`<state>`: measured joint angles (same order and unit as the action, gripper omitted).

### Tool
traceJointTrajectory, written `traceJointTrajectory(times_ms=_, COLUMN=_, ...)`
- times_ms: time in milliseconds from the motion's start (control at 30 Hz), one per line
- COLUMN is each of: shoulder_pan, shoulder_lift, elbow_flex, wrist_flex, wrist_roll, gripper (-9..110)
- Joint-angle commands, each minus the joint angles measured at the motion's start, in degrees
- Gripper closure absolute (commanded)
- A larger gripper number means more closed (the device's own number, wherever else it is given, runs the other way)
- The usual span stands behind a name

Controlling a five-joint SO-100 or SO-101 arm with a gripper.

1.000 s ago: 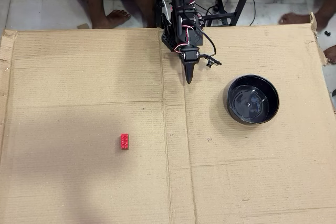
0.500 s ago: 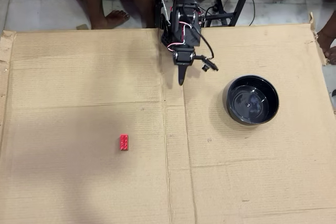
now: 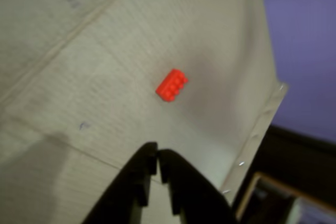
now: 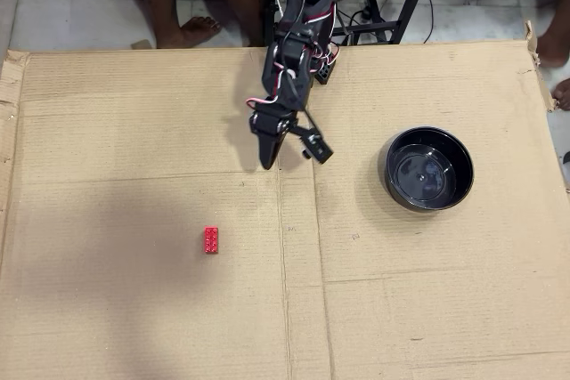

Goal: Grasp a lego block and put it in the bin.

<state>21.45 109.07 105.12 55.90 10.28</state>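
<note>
A tiny red lego block (image 4: 211,239) lies on the cardboard, left of centre in the overhead view; the wrist view shows the block (image 3: 171,85) ahead of the fingertips. The bin (image 4: 427,168), a glossy black bowl, stands at the right and holds nothing. My gripper (image 4: 266,162) hangs over the cardboard's upper middle, up and to the right of the block and well apart from it. In the wrist view the gripper (image 3: 157,157) has its black fingertips pressed together, with nothing between them.
A large cardboard sheet (image 4: 134,131) covers the work area, with a fold line (image 4: 283,273) down the middle. The arm's base (image 4: 307,20) sits at the top edge. A person's bare feet (image 4: 187,33) rest on the tiled floor beyond it.
The arm has swung left and extended, carrying the gripper from just right of the fold line to left of it, closer to the block. Block and bowl have not moved.
</note>
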Motion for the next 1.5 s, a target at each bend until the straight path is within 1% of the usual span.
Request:
traceJointTrajectory(times_ms=0, shoulder_pan=1.8, shoulder_lift=-3.0, elbow_flex=-6.1, wrist_flex=-0.1, wrist_roll=5.6, gripper=101)
traceJointTrajectory(times_ms=233, shoulder_pan=4.9, shoulder_lift=-13.0, elbow_flex=-15.4, wrist_flex=0.1, wrist_roll=30.5, gripper=99)
traceJointTrajectory(times_ms=333, shoulder_pan=6.1, shoulder_lift=-17.0, elbow_flex=-18.2, wrist_flex=0.1, wrist_roll=40.1, gripper=93)
traceJointTrajectory(times_ms=400, shoulder_pan=6.5, shoulder_lift=-19.3, elbow_flex=-20.0, wrist_flex=0.1, wrist_roll=43.2, gripper=88)
traceJointTrajectory(times_ms=533, shoulder_pan=7.4, shoulder_lift=-24.1, elbow_flex=-23.8, wrist_flex=-0.4, wrist_roll=45.0, gripper=80)
traceJointTrajectory(times_ms=700, shoulder_pan=8.4, shoulder_lift=-30.3, elbow_flex=-28.6, wrist_flex=-0.8, wrist_roll=45.0, gripper=76)
traceJointTrajectory(times_ms=1133, shoulder_pan=11.2, shoulder_lift=-54.7, elbow_flex=-47.9, wrist_flex=-0.8, wrist_roll=45.0, gripper=76)
traceJointTrajectory(times_ms=1267, shoulder_pan=11.2, shoulder_lift=-58.4, elbow_flex=-51.1, wrist_flex=-0.7, wrist_roll=45.0, gripper=76)
traceJointTrajectory(times_ms=1467, shoulder_pan=10.7, shoulder_lift=-60.0, elbow_flex=-51.0, wrist_flex=-0.7, wrist_roll=45.0, gripper=77)
